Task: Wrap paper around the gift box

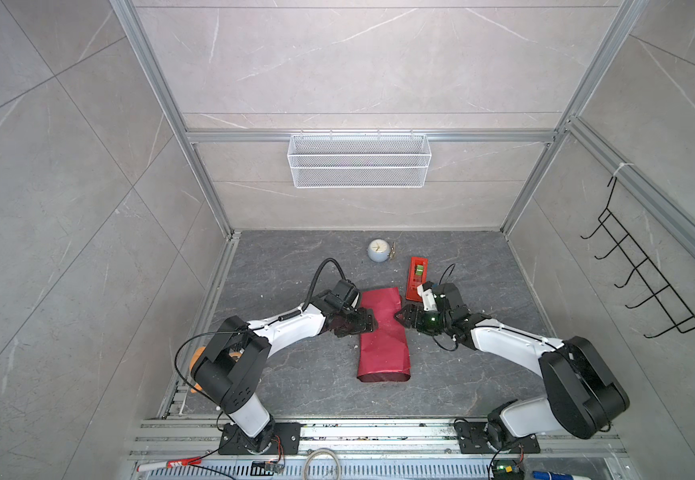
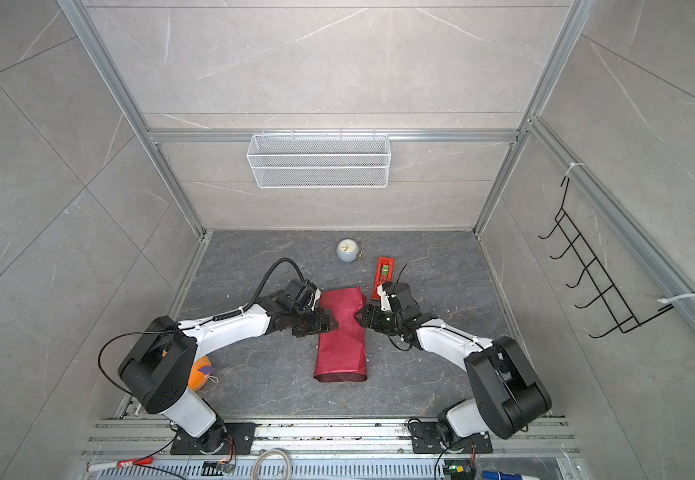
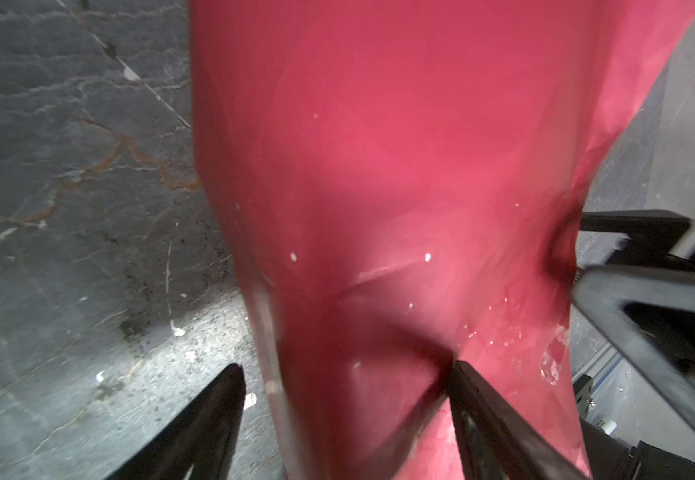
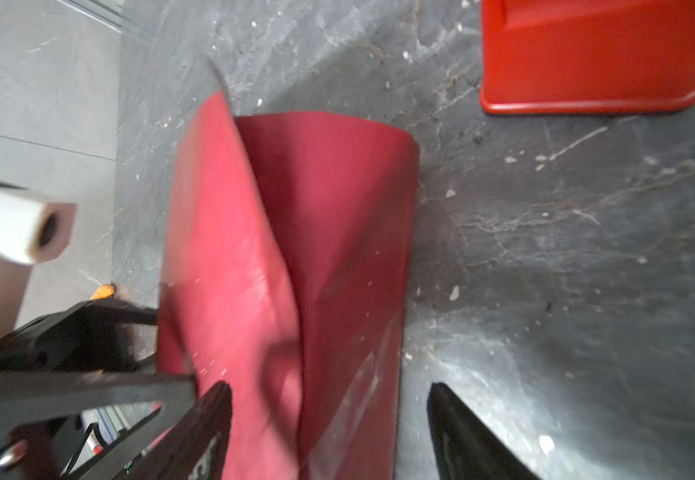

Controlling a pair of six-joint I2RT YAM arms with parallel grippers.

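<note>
The paper (image 1: 383, 332) lies in the middle of the table (image 1: 296, 386), folded over into a long dark red package; the gift box cannot be seen. The left gripper (image 1: 364, 326) is at its left edge and the right gripper (image 1: 402, 318) at its right edge. Both have their jaws spread apart and grip nothing. A red tape dispenser (image 1: 415, 277) lies near its far right corner.
</note>
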